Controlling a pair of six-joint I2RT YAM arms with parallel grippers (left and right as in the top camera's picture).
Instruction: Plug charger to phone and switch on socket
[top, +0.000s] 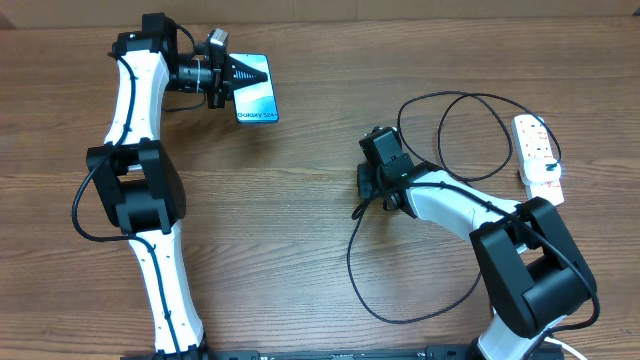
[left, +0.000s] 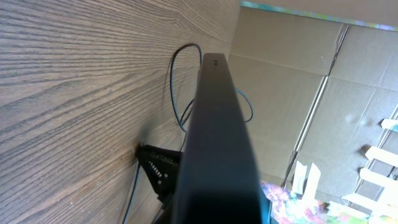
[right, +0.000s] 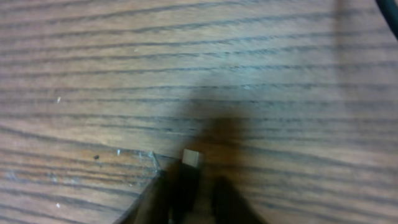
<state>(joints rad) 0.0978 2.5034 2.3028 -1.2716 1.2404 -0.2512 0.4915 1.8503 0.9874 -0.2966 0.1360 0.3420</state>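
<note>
The phone has a light blue screen facing up, with "Galaxy S24" near its front short edge. My left gripper is shut on its far end. In the left wrist view the phone shows edge-on as a dark slab. The charger, a thin black cable, loops across the right half of the table. My right gripper is closing on the charger's plug, whose small metal tip sticks out past the fingers just above the wood. The socket is a white power strip at the far right.
The black cable also runs in a low loop in front of the right arm. The power strip's white lead shows at the bottom right. Cardboard panels stand beyond the table.
</note>
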